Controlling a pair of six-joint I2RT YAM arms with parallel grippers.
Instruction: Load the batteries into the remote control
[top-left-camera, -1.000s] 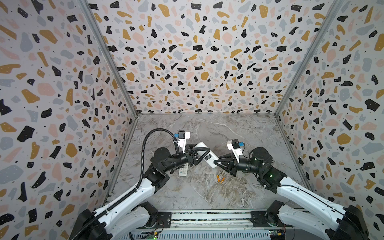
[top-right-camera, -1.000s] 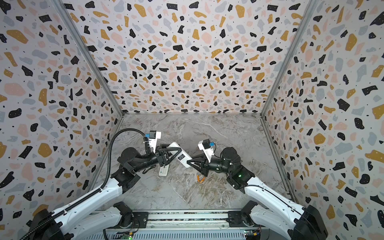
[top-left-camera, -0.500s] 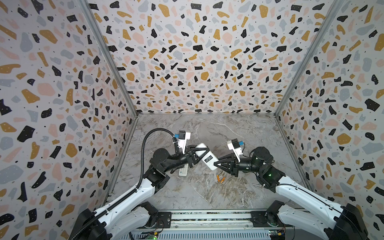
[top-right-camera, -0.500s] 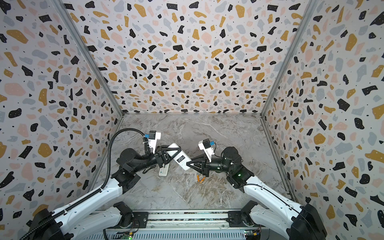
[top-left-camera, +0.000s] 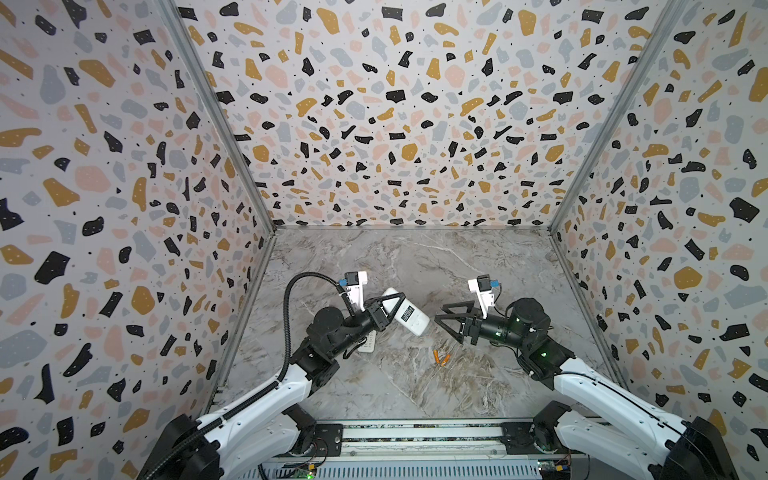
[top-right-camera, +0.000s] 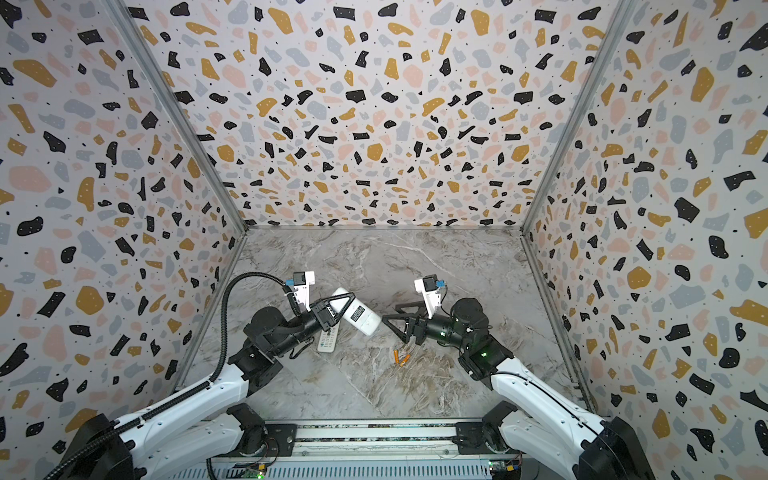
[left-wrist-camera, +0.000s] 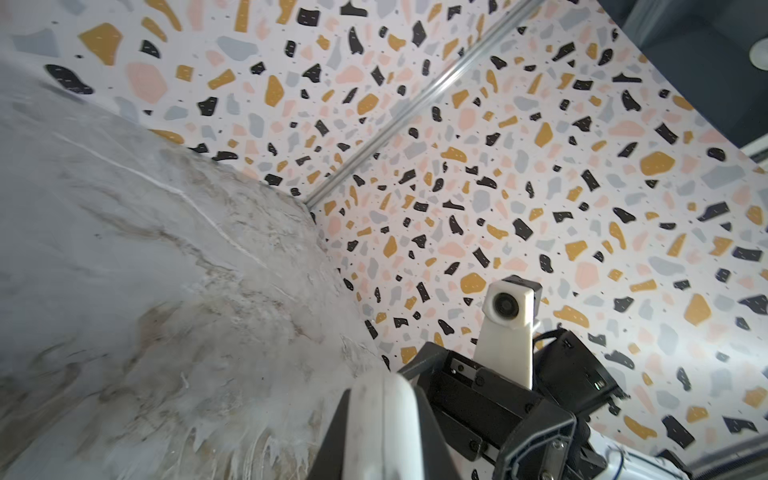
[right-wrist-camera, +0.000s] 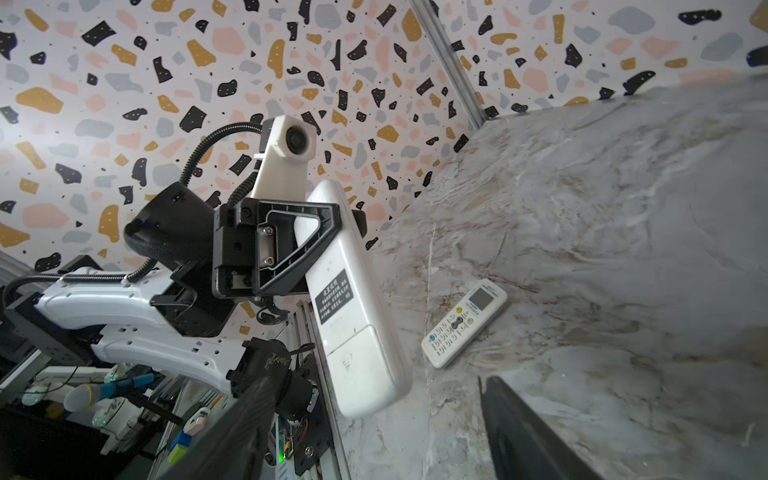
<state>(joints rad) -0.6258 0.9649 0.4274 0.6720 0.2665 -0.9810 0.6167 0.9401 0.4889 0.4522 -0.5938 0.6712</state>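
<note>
My left gripper (top-left-camera: 395, 303) (top-right-camera: 345, 303) is shut on a white remote control (top-left-camera: 409, 318) (top-right-camera: 359, 318), which it holds above the table. The remote's back faces up, with a black label and a closed cover (right-wrist-camera: 361, 353). In the left wrist view the remote (left-wrist-camera: 382, 424) fills the gap between the fingers (left-wrist-camera: 332, 436). My right gripper (top-left-camera: 439, 313) (top-right-camera: 390, 313) stands open just off the remote's free end, holding nothing; its fingers (right-wrist-camera: 523, 432) are wide apart. Two orange batteries (top-left-camera: 439, 357) (top-right-camera: 401, 357) lie together on the marble table, below the gap between the grippers.
A smaller white remote (top-left-camera: 368, 345) (top-right-camera: 328, 343) (right-wrist-camera: 463, 322) lies buttons-up on the table, partly under the left arm. Terrazzo walls close in the left, back and right sides. A metal rail (top-left-camera: 415, 432) runs along the front edge.
The left gripper has shut on the white remote. The right gripper, which was closed at the remote's end, has opened and let go.
</note>
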